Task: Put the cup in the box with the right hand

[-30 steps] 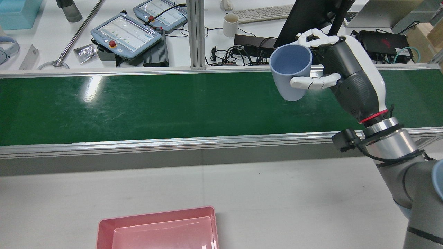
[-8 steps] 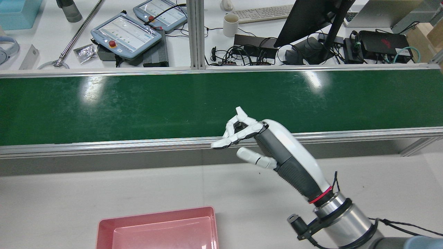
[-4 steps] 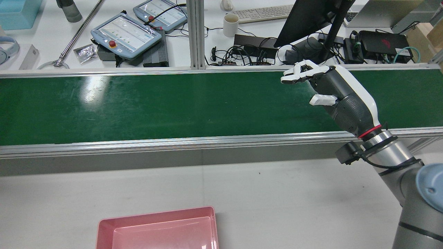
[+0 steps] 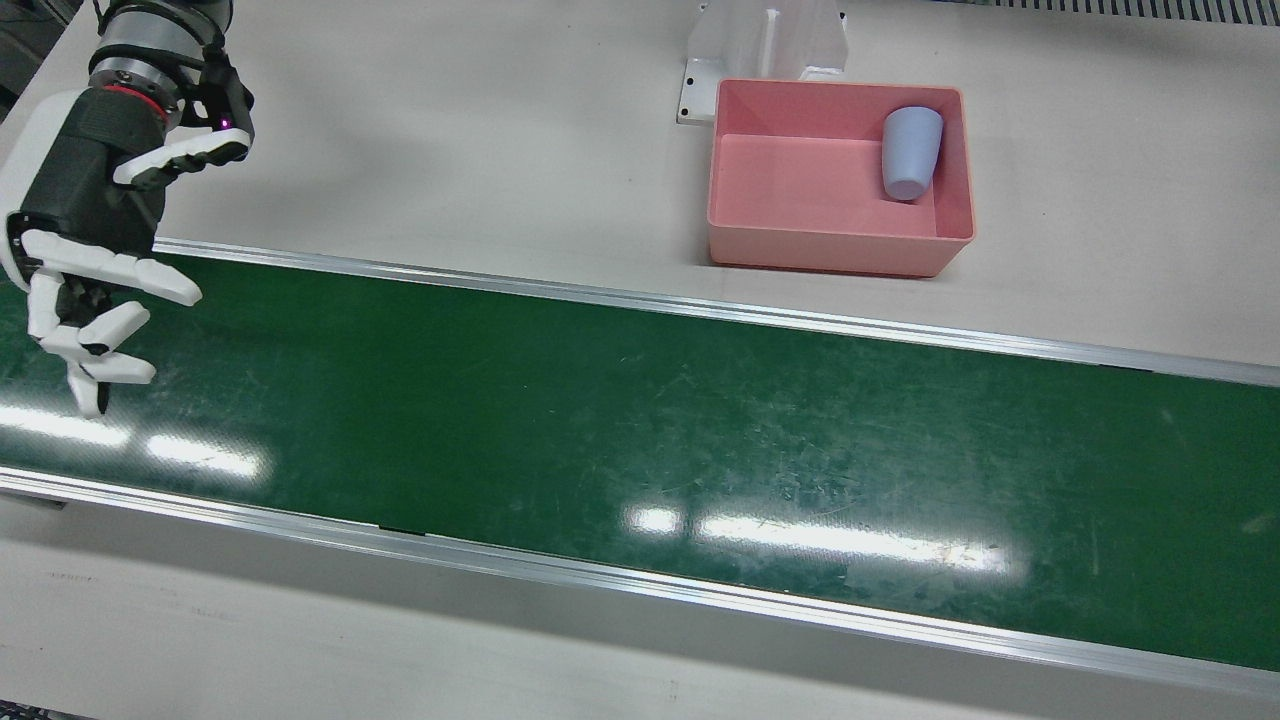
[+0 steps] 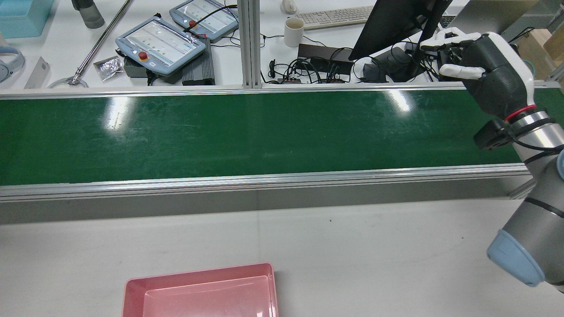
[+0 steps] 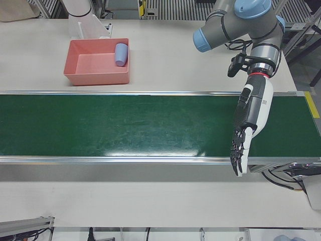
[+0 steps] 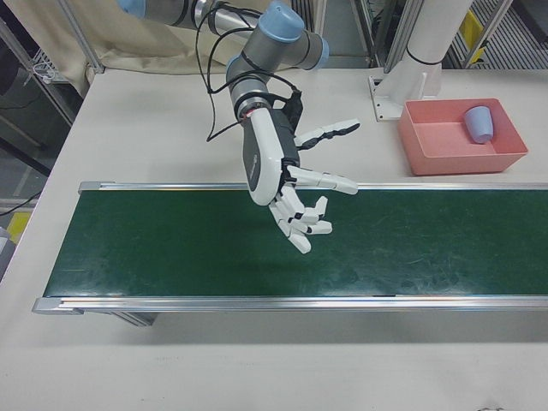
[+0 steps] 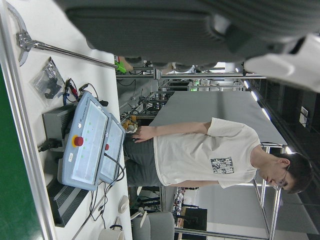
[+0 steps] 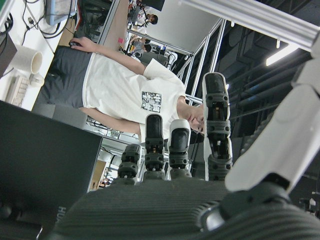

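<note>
Cup: pale blue, plain, lay tipped inside pink box.
Right hand: fingers spread wide, empty.

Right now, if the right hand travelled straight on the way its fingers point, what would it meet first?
Most likely the monitor beyond the green belt: the right hand hangs open above the belt, fingers about level; its height is unclear.

No readable text, labels or numbers anywhere.
</note>
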